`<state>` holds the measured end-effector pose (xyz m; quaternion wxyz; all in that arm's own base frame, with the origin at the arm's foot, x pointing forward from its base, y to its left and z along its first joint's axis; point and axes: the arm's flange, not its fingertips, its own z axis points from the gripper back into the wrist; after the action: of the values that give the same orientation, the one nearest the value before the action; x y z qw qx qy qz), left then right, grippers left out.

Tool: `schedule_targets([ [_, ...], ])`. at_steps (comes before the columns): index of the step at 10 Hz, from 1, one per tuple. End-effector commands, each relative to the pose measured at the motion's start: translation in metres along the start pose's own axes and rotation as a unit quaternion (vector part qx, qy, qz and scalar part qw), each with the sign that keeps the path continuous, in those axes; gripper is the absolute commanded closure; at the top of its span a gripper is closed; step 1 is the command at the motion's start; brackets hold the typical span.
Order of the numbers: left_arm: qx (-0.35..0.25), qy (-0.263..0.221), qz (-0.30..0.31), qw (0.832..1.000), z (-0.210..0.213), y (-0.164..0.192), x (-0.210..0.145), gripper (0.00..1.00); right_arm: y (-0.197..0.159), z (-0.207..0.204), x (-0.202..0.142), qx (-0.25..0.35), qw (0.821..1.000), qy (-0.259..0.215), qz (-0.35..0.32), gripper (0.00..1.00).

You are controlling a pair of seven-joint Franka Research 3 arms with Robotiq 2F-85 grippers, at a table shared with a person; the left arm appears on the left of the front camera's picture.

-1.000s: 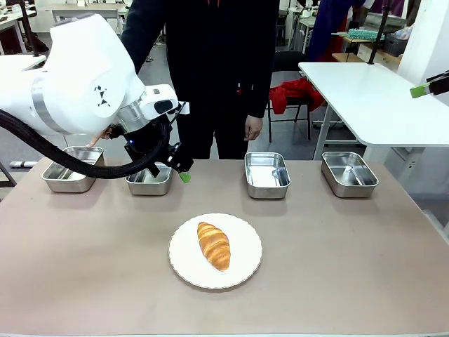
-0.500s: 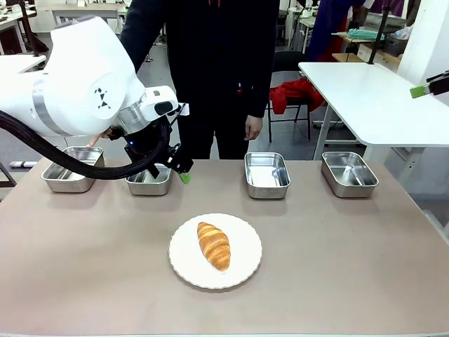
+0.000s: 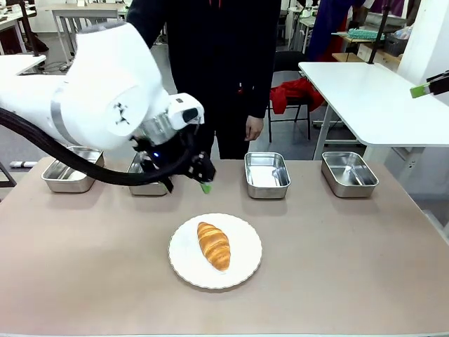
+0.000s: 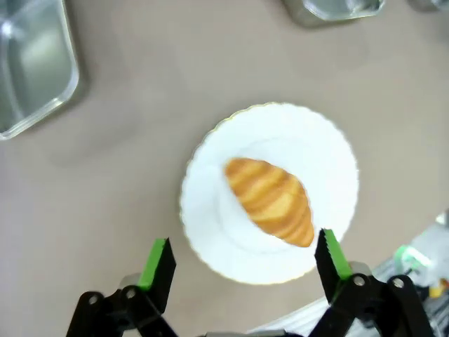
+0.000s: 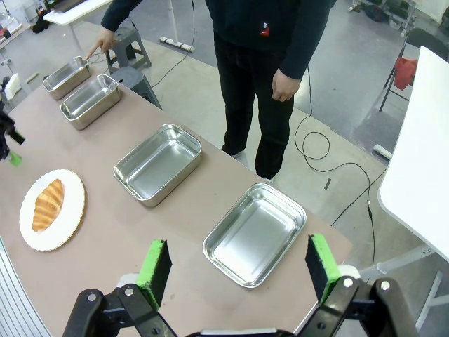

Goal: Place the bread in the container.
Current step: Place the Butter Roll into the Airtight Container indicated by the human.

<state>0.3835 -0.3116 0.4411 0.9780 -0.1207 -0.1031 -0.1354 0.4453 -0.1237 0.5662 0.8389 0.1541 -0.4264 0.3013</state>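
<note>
left wrist view: ridged glossy bread (image 4: 271,201)

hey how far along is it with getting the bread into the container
Done: nothing placed yet; the bread lies on the white plate. In hand: the left hand hangs open above the bread, empty, while the person's hand points at the far-left tray, which I take to be the container. Left: lower, grip the bread, carry it over, release it there. The right hand is open, idle.
</note>
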Motion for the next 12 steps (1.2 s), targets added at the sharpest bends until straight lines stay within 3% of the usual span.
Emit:
schedule_targets([
  [1, 0.022, 0.008, 0.082, 0.996, -0.015, -0.028, -0.009, 0.00, 0.000, 0.000, 0.001, 0.002, 1.000, -0.010, 0.000, 0.00],
  [4, 0.047, 0.015, 0.200, 0.979, -0.042, -0.060, -0.031, 0.00, 0.000, 0.000, 0.001, 0.002, 1.000, -0.010, 0.000, 0.00],
  [12, 0.077, 0.027, 0.288, 0.954, -0.092, -0.069, -0.042, 0.00, 0.000, 0.000, 0.001, 0.002, 1.000, -0.010, 0.000, 0.00],
])
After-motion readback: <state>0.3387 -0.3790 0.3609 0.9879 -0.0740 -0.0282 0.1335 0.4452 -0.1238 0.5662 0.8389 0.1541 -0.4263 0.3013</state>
